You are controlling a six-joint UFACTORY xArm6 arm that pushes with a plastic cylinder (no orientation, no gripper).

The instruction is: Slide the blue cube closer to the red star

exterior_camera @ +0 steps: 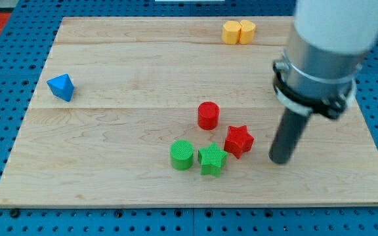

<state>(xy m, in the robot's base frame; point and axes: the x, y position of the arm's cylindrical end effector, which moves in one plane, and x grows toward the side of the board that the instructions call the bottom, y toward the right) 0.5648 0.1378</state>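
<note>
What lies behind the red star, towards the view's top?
A red cylinder sits just behind the red star, slightly left. Beyond it is bare board. Nothing there is covered; my tip stands right of the star.

blue triangle [61, 86], red star [239, 140], red cylinder [208, 115], green cylinder [182, 155], green star [211, 159], yellow blocks [238, 31]; pale wooden board [123, 65]

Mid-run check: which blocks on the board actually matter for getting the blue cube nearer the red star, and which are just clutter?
Belongs to the job:
- blue cube, hidden behind my arm
- red star
- my tip, just right of the red star

Just lying about:
- blue triangle, far at the view's left
- red cylinder
- green cylinder
- green star
- two yellow blocks, view's top
</note>
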